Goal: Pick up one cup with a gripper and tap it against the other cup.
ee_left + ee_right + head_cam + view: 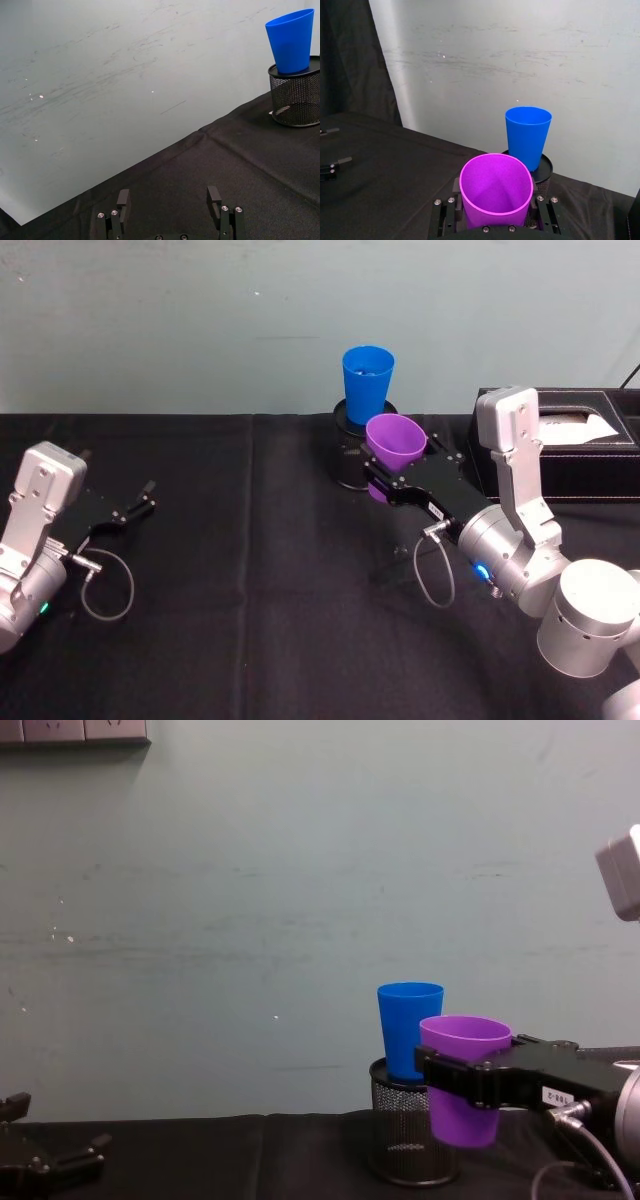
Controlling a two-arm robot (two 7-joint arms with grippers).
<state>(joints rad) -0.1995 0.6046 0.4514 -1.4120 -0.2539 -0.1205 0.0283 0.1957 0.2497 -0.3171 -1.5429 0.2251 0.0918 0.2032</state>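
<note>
My right gripper (392,476) is shut on the purple cup (394,445) and holds it upright above the table, just in front of the blue cup (367,383). The blue cup stands on top of a black mesh holder (349,452). In the chest view the purple cup (462,1078) overlaps the blue cup (409,1029); I cannot tell whether they touch. From the right wrist, the purple cup (495,190) sits between the fingers with the blue cup (527,136) behind it. My left gripper (137,504) rests open at the table's left.
A black tissue box (585,445) stands at the back right, behind my right arm. A black cloth (250,580) covers the table, and a pale wall runs close behind the mesh holder (295,95).
</note>
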